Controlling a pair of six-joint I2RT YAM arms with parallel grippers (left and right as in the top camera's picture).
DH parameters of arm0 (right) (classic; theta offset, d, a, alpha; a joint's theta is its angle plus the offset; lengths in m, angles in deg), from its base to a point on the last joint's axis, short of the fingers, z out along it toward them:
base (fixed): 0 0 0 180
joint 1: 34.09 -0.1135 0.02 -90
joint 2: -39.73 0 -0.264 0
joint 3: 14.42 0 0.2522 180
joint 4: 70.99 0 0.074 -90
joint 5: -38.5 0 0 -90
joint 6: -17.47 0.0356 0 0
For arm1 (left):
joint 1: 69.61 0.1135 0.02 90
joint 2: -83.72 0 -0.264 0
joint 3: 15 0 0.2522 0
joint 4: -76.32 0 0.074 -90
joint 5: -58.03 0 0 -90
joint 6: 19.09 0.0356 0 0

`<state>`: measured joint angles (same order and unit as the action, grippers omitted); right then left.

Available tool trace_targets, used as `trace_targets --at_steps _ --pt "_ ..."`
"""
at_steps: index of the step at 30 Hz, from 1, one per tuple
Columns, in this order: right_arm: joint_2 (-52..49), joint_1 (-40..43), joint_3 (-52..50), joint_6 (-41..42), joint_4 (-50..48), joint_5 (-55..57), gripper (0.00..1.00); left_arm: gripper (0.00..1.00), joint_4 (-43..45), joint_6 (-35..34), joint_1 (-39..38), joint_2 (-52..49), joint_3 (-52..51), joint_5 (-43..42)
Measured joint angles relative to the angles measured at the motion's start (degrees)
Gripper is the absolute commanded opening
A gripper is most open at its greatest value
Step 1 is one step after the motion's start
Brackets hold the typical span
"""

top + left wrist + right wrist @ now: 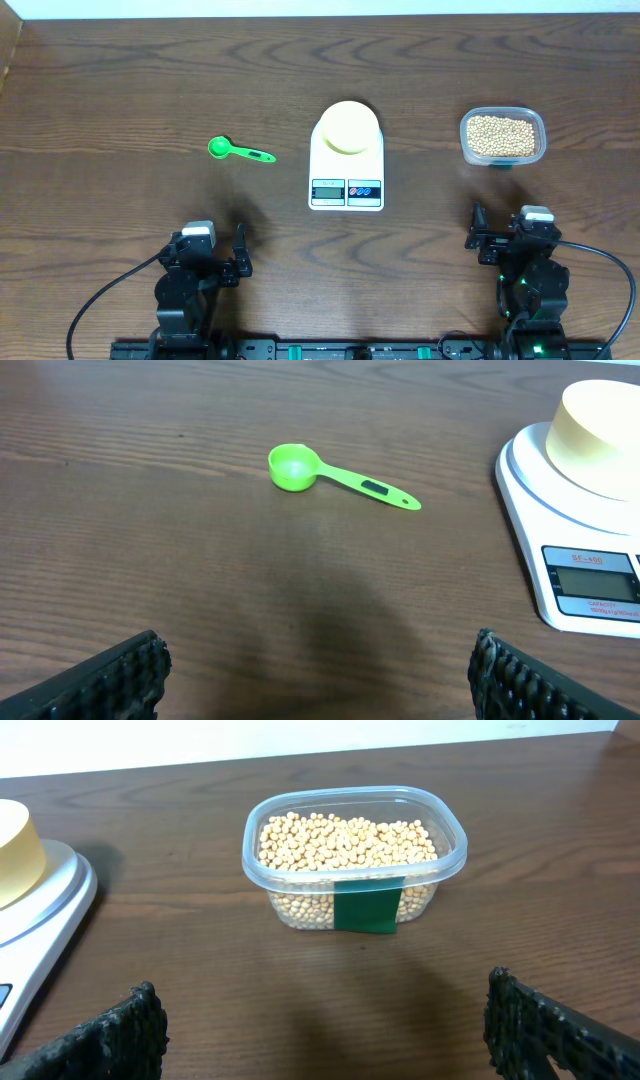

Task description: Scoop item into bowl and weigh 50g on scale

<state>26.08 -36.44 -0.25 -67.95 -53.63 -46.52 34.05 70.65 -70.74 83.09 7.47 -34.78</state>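
While both arms rest at the near edge of the table [120,90], the left gripper [318,660] has its jaws spread wide, its ribbed black fingers [120,675] at the two lower corners of the left wrist view with only wood grain between them, grasping nothing. The right gripper [320,1010] is parted the same way, its fingers [560,1025] well apart and holding nothing. Ahead of the left gripper lies a green measuring spoon [340,478], flat on the wood, cup to the left and handle pointing right toward the scale [346,172]. The scale sits between the two arms, farther up the table, its display and two coloured buttons on the side nearest the arms; the reading is too small to make out. On its round platform stands the pale yellow bowl [348,127]. Well to the right of the scale, straight ahead of the right gripper, is a clear plastic tub [455,850] with a green label [367,910] on its near wall. The beans [345,840] lie heaped inside the tub, reaching close to its rim.
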Motion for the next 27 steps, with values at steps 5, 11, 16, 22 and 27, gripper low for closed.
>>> trace_targets --at_steps 5,11,16,22,27 --pt "0.0 0.0 0.0 0.0 0.0 0.0 0.99 0.98 0.0 0.0 0.0 0.0 0.0 0.0" --pt "0.0 0.0 0.0 0.0 0.0 0.0 0.99 0.98 0.0 0.0 0.0 0.0 0.0 0.0" --pt "0.0 0.0 0.0 0.0 0.0 0.0 0.99 0.98 0.0 0.0 0.0 0.0 0.0 0.0" --pt "0.0 0.0 0.0 0.0 0.0 0.0 0.99 0.98 0.0 0.0 0.0 0.0 0.0 -0.8" --pt "0.0 0.0 0.0 2.7 -0.5 0.0 0.99 0.98 -0.1 -1.7 0.0 0.0 0.1 -6.1"
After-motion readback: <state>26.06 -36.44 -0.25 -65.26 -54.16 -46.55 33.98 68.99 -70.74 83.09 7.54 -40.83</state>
